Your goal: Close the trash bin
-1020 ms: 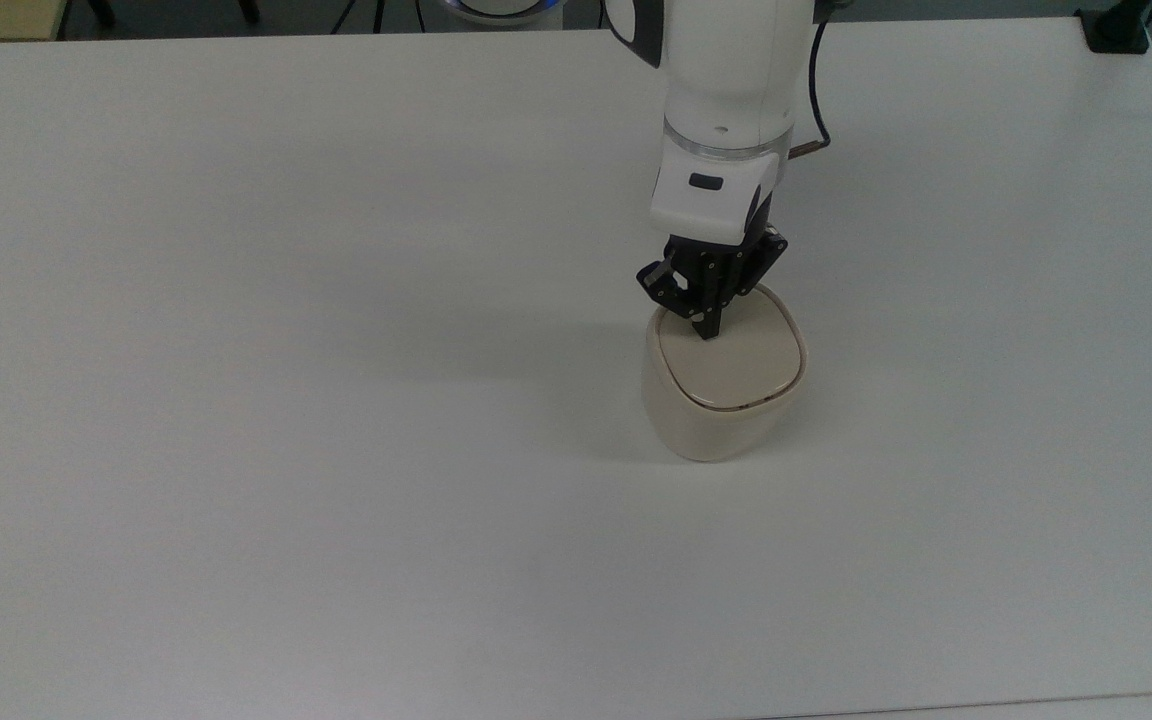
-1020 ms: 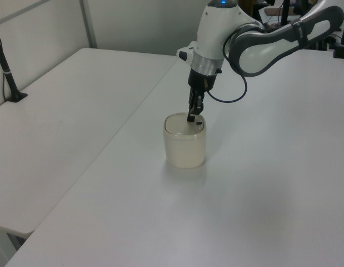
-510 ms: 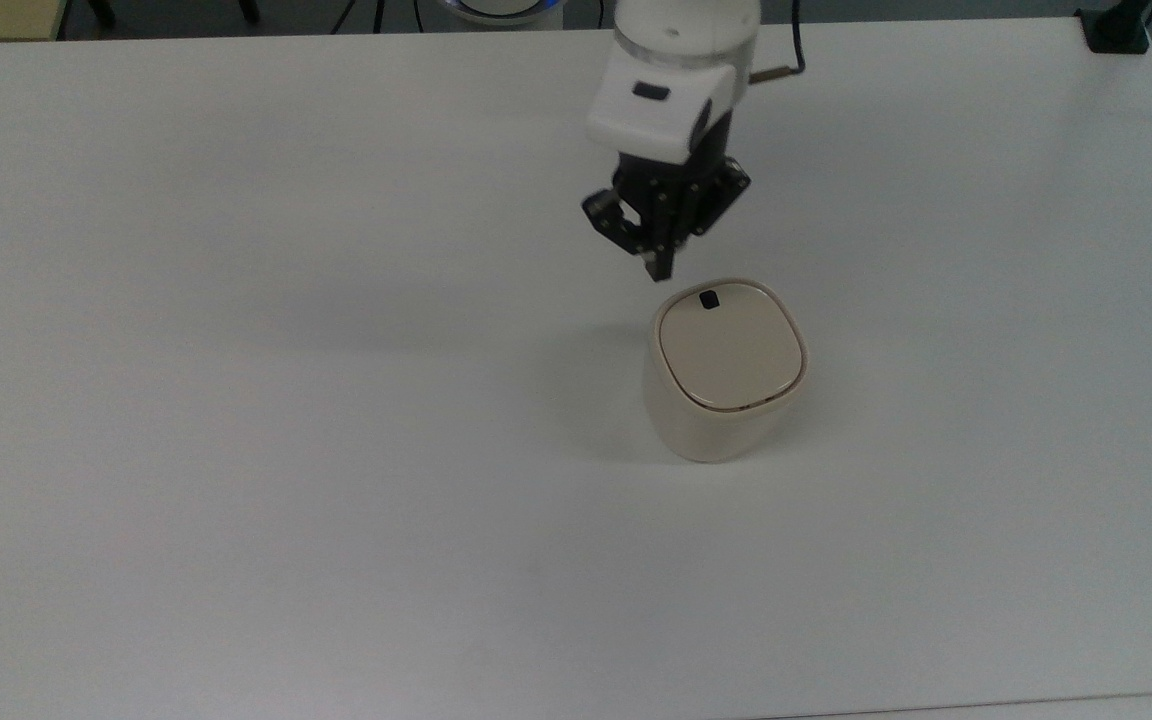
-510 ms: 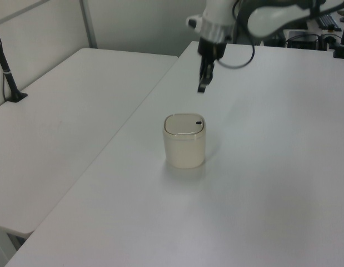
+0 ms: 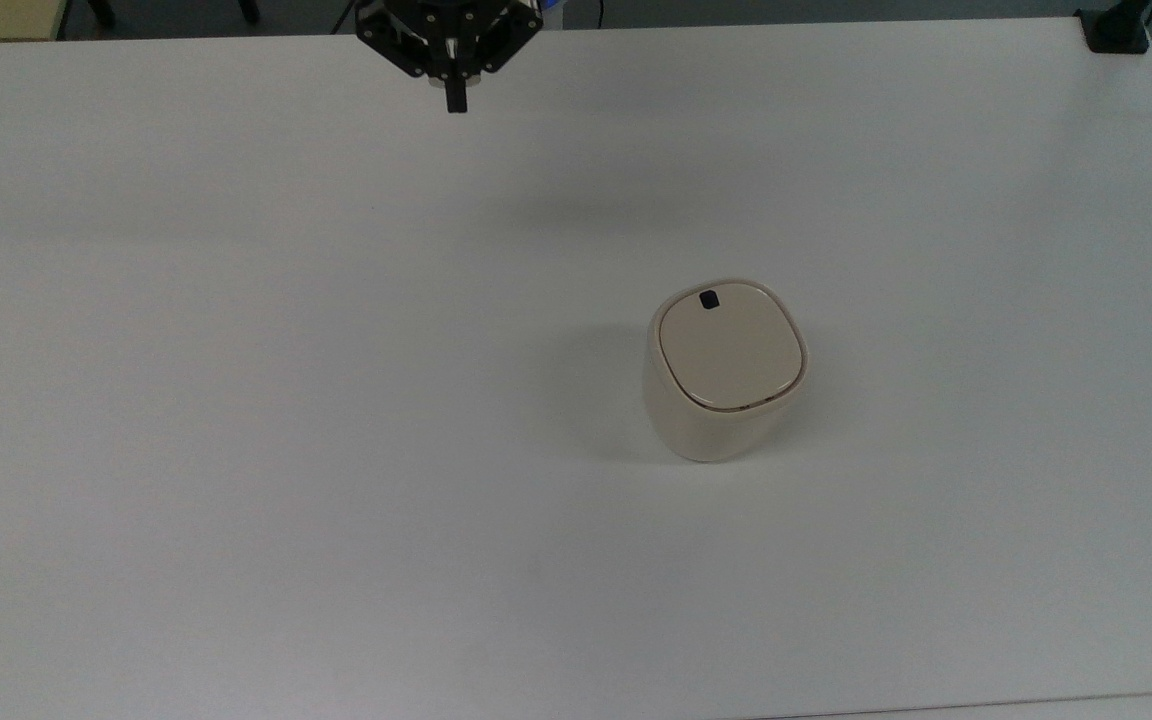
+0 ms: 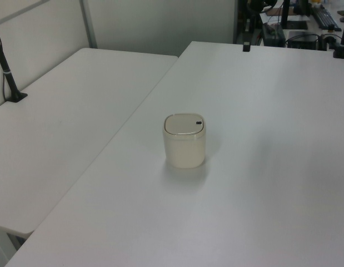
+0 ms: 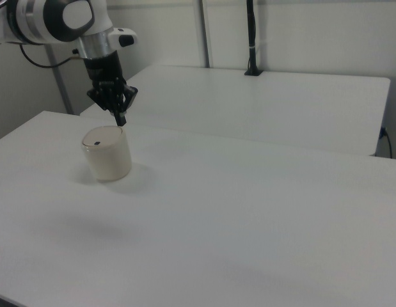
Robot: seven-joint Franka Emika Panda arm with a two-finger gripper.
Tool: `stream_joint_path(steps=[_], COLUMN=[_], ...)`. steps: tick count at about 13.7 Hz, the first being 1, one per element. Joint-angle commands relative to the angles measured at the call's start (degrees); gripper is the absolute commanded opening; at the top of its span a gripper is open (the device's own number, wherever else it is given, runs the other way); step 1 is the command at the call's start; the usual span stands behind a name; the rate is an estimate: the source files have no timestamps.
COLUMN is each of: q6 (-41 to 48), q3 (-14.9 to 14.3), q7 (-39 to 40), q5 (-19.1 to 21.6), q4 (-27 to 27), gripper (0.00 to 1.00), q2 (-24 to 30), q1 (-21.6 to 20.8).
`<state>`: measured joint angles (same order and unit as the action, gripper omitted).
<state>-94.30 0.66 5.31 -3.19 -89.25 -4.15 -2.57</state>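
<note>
The arm reaches in from the right view's left, its white wrist angled downward so that the black gripper (image 7: 120, 119) points at the table (image 7: 261, 211) and hangs in the air, touching nothing. Its two fingers are pressed together into one narrow tip, with nothing between them — in the top view the gripper (image 5: 455, 103) sits at the upper edge, well apart from the trash bin (image 5: 724, 372). The bin stands upright on the white table, right of centre in the top view, its flat lid down and flush with the rim. The top view shows the small black tab (image 5: 709, 299) on the lid's far edge; the left view gives the bin's tapered side (image 6: 184, 141) and a second table (image 6: 60, 111) beside the first.
</note>
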Motion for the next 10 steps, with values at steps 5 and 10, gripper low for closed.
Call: stream_joint_path(steps=[5,10], q6=[2.63,2.28], q3=[0.22,0.22], q7=[-1.44,-2.40], q5=[-0.50,-0.86], q4=[-1.90,-1.81], gripper=[0.92,1.00], q2=[2.13,1.95], q1=[2.22,2.04])
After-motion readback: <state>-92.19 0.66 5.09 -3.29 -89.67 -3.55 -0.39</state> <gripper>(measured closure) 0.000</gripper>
